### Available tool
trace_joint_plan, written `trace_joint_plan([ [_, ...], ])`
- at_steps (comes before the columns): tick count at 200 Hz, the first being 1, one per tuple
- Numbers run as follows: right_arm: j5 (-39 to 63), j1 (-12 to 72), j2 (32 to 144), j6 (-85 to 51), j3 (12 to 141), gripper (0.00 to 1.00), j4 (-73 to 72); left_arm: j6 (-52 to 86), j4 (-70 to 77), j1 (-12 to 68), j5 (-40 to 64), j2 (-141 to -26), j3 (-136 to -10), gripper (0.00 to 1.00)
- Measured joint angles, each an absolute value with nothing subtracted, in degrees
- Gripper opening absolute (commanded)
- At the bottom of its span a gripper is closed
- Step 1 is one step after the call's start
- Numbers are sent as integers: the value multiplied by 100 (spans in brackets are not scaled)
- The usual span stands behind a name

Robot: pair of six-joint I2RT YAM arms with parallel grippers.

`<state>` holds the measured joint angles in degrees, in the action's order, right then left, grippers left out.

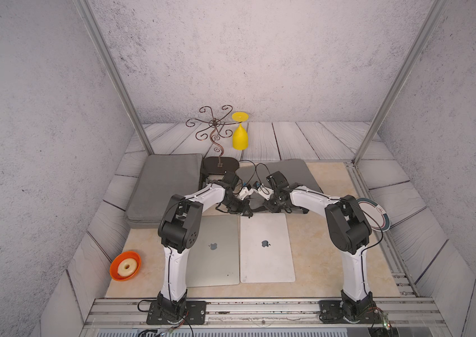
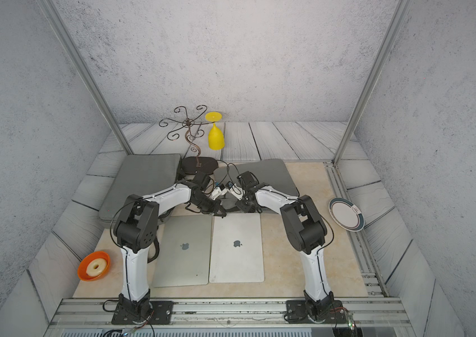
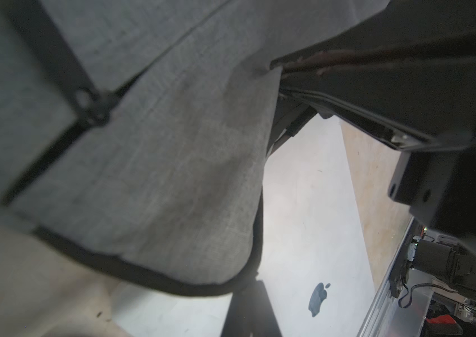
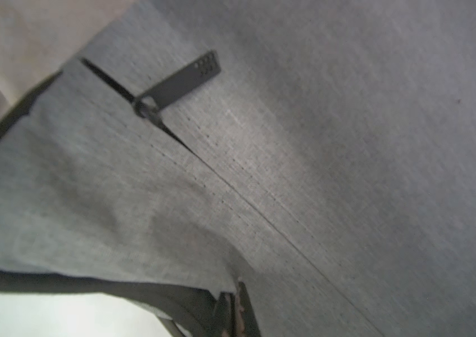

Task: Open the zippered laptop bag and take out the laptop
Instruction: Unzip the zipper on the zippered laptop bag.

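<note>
so the laptop bag sits in the middle of both top views, just beyond a darker laptop and a silver laptop that lie flat side by side on the bench. a second grey bag, thicker looking, is off to its left. both arms reach in from the bottom of the frame and meet side by side at the laptop bag's near edge. the left end effector is closed. in the left wrist view its finger meets the black trim at the bag's corner, so i'd say it's only touching that trim, with the corner lifted clear of the silver laptop underneath. the right end effector is closed too, clamped on a fold of grey fabric right at the edge. so the bag runs away from both end effectors toward the top of the frame, and the edge they meet runs roughly left to right across it. the bit that matters next imo is the zip pull. it lies flat on the fabric, apart from the pinch, its zip line runs diagonally over the panel, and neither end effector touches it. can't tell which arm is nearer to it, and can't tell if a laptop is inside the bag either. my guess is one arm has to grab the pull while the other holds the bag.
</note>
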<state>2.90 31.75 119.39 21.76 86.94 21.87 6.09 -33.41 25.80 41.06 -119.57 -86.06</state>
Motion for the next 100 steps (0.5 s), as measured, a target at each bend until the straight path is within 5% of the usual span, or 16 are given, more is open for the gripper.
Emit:
trace_joint_plan([
  [100,309,3118,11885,2110,8374,8,1649,1175,-3356,2777,4014,-12385,-9000,29],
])
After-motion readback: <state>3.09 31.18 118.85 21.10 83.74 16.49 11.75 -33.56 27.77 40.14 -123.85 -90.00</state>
